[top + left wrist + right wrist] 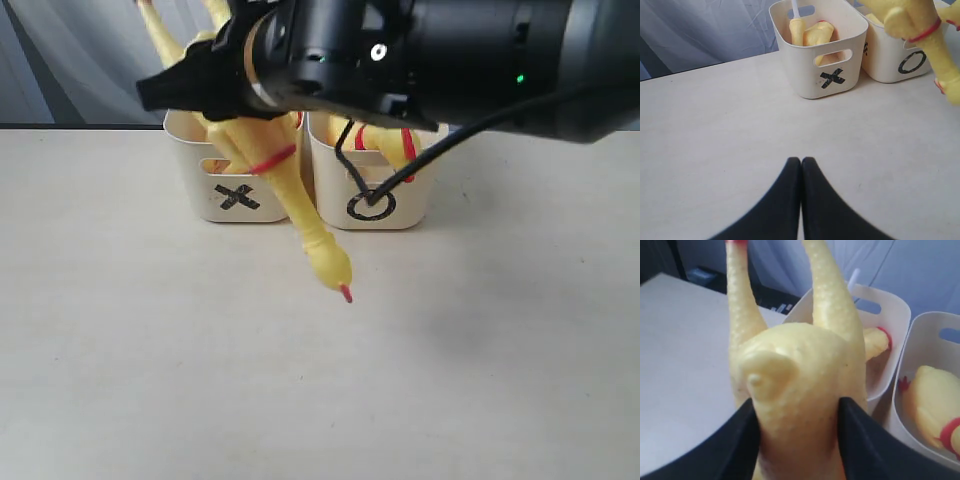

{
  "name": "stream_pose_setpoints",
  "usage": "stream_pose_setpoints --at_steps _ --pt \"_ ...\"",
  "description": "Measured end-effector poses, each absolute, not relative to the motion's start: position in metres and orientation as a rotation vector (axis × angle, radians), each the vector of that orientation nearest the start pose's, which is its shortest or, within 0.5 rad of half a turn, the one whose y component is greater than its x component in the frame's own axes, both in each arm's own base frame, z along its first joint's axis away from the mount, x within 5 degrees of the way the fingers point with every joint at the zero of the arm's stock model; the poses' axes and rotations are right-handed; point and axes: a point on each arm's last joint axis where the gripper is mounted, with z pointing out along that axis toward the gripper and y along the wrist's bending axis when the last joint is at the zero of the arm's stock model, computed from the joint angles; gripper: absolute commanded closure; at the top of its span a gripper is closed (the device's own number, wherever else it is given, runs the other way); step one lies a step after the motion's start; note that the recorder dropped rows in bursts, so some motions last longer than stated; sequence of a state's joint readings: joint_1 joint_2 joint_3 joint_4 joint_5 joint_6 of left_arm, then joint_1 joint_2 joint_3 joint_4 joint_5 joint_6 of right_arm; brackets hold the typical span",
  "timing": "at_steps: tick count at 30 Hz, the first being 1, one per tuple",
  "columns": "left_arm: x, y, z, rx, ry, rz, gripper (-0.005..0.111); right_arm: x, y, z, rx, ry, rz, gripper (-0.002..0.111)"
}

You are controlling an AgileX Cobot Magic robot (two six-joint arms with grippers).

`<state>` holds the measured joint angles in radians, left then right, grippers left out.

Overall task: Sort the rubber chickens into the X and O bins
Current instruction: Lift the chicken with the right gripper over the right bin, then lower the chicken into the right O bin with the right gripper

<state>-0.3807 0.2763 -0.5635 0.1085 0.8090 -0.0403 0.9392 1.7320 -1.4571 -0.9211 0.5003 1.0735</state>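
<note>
Pale tabletop (150, 380) fills the lower frame. Over it the left gripper (801, 163) hangs pressed together, holding nothing. At centre, the right gripper (800, 440) pinches a rubber chicken (287, 185) by its body, head dangling before the X bin (235, 200) and O bin (375, 205). We judge the limp neck may snag a rim, or flop into the wrong bin.

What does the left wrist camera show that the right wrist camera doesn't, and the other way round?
Only the left wrist view: the shut left gripper, and the black marks on the fronts of the X bin and O bin. Only the right wrist view: the right gripper clamped on the held chicken, and its legs sticking out past the body. Both: the held chicken and both bins.
</note>
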Motion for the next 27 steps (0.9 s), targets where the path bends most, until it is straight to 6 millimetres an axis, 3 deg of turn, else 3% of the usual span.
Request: stream_pose_setpoints --at_steps 10,27 --pt "0.046 -0.011 0.311 0.364 1.971 -0.143 0.107 0.293 0.287 0.352 -0.404 1.876 0.486 0.109" --pt "0.046 -0.011 0.311 0.364 1.971 -0.145 0.107 0.354 0.218 0.367 -0.175 1.764 0.663 0.109"
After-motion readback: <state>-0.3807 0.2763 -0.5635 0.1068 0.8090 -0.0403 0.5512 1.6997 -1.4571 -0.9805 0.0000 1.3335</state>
